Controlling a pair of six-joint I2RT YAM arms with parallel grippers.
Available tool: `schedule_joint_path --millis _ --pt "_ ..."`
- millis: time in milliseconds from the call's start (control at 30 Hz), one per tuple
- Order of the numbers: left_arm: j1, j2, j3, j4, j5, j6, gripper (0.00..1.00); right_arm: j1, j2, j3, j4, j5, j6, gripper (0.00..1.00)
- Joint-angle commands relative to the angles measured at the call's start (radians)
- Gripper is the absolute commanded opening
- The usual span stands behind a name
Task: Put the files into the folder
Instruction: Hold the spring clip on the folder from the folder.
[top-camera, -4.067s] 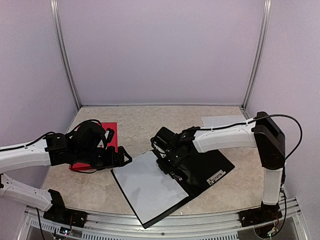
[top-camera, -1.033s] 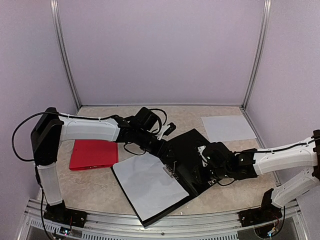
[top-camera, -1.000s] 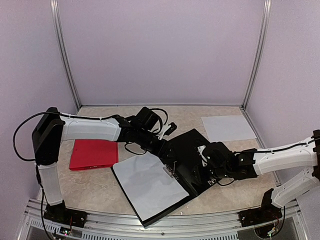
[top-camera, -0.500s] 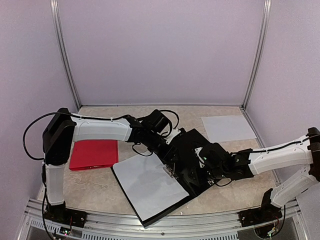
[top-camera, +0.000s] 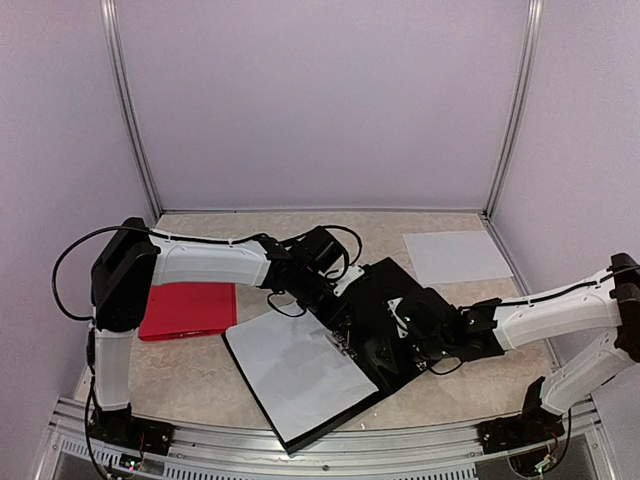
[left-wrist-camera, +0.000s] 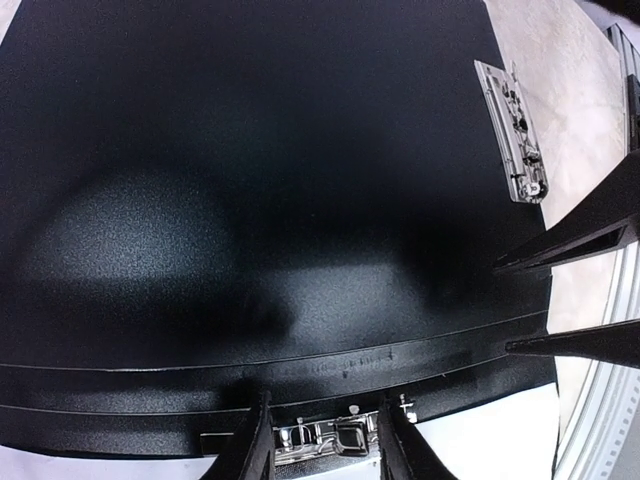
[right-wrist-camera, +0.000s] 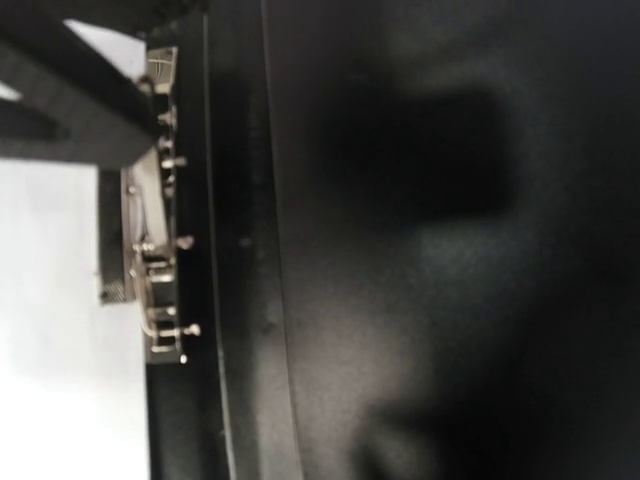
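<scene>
The black folder (top-camera: 385, 290) lies open on the table, and one of the files, a white sheet (top-camera: 300, 365), rests on its near-left half. Another white sheet (top-camera: 455, 255) lies at the back right. My left gripper (top-camera: 338, 298) hangs over the spine. In the left wrist view its fingers (left-wrist-camera: 258, 445) stand slightly apart over the metal clip (left-wrist-camera: 330, 437), so the left gripper (left-wrist-camera: 325, 425) is open. My right gripper (top-camera: 400, 330) sits low over the bare right cover. Its own view shows the cover, the metal clip and part of the white sheet. The left wrist view shows the right gripper (left-wrist-camera: 502, 306) open.
A red folder (top-camera: 190, 310) lies flat at the left, beside the left arm's base link. A second silver clip is fixed on the black cover. The frame posts and purple walls enclose the table on three sides.
The left arm has swung from the red folder to the black folder's spine and its jaws have narrowed. The right arm left the spine and now reaches in low from the right.
</scene>
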Motion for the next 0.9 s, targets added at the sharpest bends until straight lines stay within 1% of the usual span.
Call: schedule_joint_path --millis 0,267,667,867 --pt "-0.011 0.019 0.035 -0.013 -0.016 0.015 0.33 -0.007 0.019 0.01 0.01 -0.014 0.009 0.33" --pt "-0.019 0.012 0.042 -0.008 -0.01 0.015 0.32 -0.007 0.029 0.008 0.013 -0.019 0.012 0.33" --pt "-0.019 0.022 0.048 -0.015 -0.018 0.014 0.23 -0.007 0.026 0.007 0.012 -0.023 0.015 0.32" --pt "-0.019 0.027 0.045 -0.019 -0.022 0.017 0.21 -0.006 0.022 0.005 0.01 -0.02 0.017 0.32"
